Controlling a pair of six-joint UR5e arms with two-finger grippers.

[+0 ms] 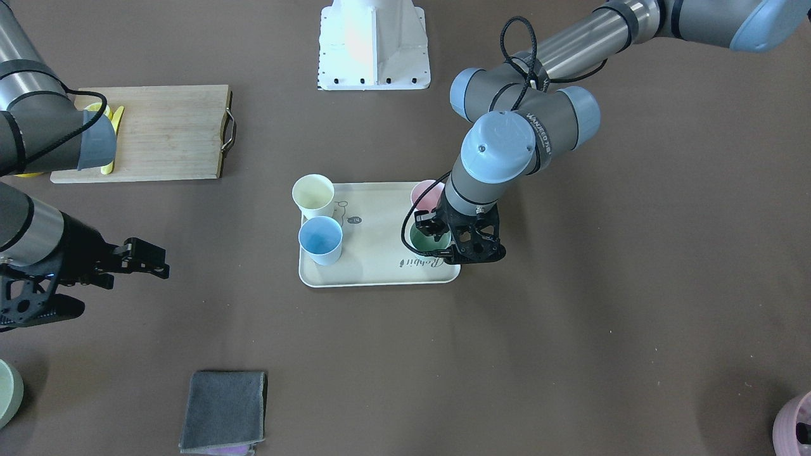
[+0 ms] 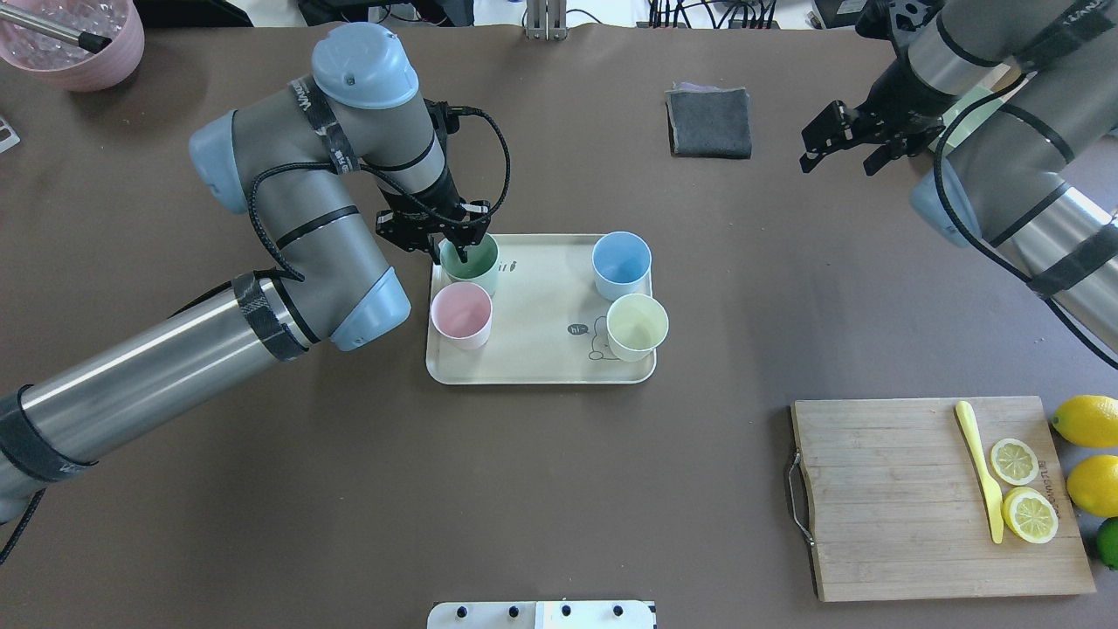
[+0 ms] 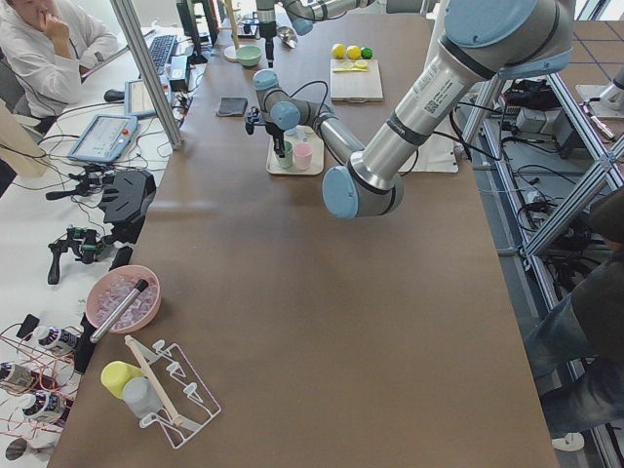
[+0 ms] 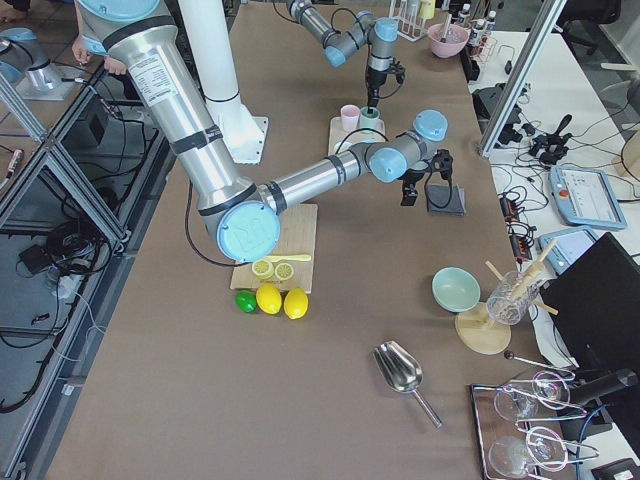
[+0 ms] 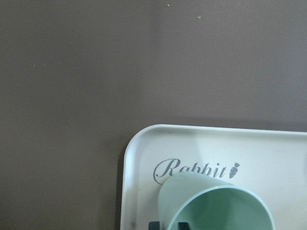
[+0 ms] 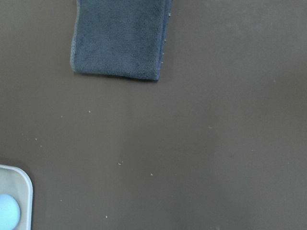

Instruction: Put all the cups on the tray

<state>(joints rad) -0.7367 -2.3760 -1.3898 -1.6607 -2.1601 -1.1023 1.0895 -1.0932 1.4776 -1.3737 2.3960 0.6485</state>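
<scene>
The cream tray (image 2: 541,367) lies mid-table with all four cups standing on it: pale yellow (image 2: 637,325), light blue (image 2: 621,264), light pink (image 2: 461,313) and mint green (image 2: 476,262). My left gripper (image 2: 448,255) is down over the mint green cup at the tray's far left corner, one finger inside the rim and one outside, opening to let go of its wall. The left wrist view shows that cup (image 5: 211,206) by the "Rabbit" script on the tray (image 5: 139,158). My right gripper (image 2: 837,162) is open and empty, raised to the right of the tray.
A grey folded cloth (image 2: 709,122) lies beyond the tray. A wooden cutting board (image 2: 891,498) with lemon slices and a yellow knife is near right, with whole lemons (image 2: 1087,419) beside it. A mauve-pink vessel (image 2: 79,44) stands far left. A pale green bowl (image 1: 6,392) is at the edge.
</scene>
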